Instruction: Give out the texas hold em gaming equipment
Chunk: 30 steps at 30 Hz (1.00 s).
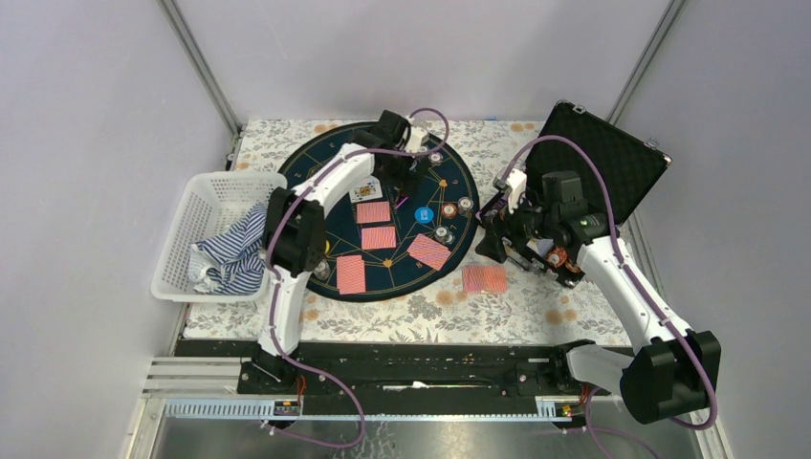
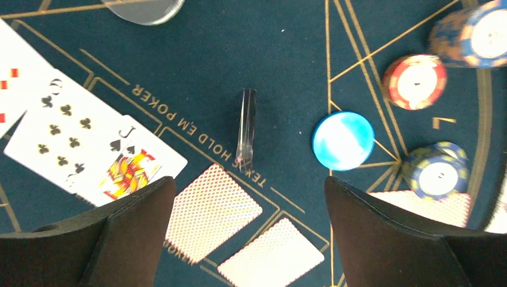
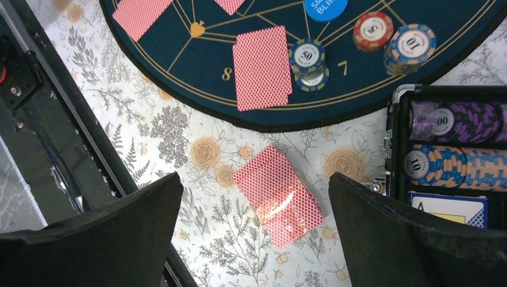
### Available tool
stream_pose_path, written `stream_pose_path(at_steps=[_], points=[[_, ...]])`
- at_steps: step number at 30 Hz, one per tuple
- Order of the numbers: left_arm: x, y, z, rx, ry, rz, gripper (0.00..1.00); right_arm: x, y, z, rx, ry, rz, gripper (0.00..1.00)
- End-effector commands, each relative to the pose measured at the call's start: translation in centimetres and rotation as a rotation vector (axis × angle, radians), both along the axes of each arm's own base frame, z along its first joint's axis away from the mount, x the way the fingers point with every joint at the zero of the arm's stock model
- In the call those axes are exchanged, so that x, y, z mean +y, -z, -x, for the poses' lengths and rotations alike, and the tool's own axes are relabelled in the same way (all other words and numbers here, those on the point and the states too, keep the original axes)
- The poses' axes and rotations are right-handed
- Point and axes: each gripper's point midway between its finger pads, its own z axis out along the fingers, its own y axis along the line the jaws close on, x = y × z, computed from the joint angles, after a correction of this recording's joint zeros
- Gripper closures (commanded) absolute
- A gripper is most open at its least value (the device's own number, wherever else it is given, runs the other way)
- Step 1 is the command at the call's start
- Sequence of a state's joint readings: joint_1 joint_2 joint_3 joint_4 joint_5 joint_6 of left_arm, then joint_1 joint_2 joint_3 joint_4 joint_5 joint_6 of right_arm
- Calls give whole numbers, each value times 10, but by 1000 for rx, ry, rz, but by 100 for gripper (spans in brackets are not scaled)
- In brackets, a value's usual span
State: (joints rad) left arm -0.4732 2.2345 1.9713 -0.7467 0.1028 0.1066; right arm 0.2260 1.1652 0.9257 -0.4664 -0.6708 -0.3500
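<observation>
Chip (image 2: 246, 128), thin, dark and purplish, stands on its edge on the dark-blue mat (image 2: 239, 48). It is midway between the left jaws and a little ahead of them, and touches neither. The left jaws are spread wide and grasp nothing.

Just ahead of the jaw on the right of that wrist view lies a blue round button (image 2: 343, 140). Farther ahead on that side sits a red chip (image 2: 414, 82), and a blue-and-yellow chip stack (image 2: 438, 173) is beside the jaw's outer edge. Ahead of the other jaw lie face-up cards (image 2: 89, 143), among them a jack of spades. Two red-backed cards (image 2: 209, 209) lie close under the gap between the jaws.

The right jaws are likewise released, wide apart and holding nothing. Between them, on the floral tabletop (image 3: 179, 137), rests a slightly fanned pile of red-backed cards (image 3: 278, 194), clear of both jaws. Ahead of it, across the mat's rim, two overlapping face-down cards lie just beside a chip stack marked 50 (image 3: 308, 57). Beyond the jaw on the right of this view stands the open black case (image 3: 397, 101), with rows of purple and orange-blue chips inside.

Well out to the side of the left jaws, a white basket (image 1: 206, 196) holds a striped cloth (image 1: 239, 253).
</observation>
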Motion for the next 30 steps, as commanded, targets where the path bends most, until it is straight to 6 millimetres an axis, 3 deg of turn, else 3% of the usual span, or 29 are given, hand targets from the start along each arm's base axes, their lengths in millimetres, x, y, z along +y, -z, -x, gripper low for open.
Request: stream_pose_path(at_steps=[1, 4, 8, 12, 16, 21, 25, 30], points=[[14, -135, -5, -176, -18, 170, 1, 1, -41, -14, -77, 16, -39, 0], [44, -169, 3, -177, -51, 246, 1, -5, -59, -23, -103, 48, -37, 0], [111, -198, 16, -233, -136, 222, 1, -24, -80, -39, -126, 133, -31, 0], [176, -200, 40, -246, -217, 179, 1, -54, -85, -56, -113, 237, -52, 0], [230, -193, 65, -210, -338, 259, 1, -85, -69, -65, -37, 324, -88, 0], [253, -164, 96, -207, -419, 237, 1, -93, -29, -61, 64, 375, -121, 0], [256, -140, 112, -179, -453, 229, 1, -93, -15, -60, 73, 397, -134, 0], [251, -130, 118, -170, -468, 268, 1, -92, -10, -59, 87, 389, -132, 0]])
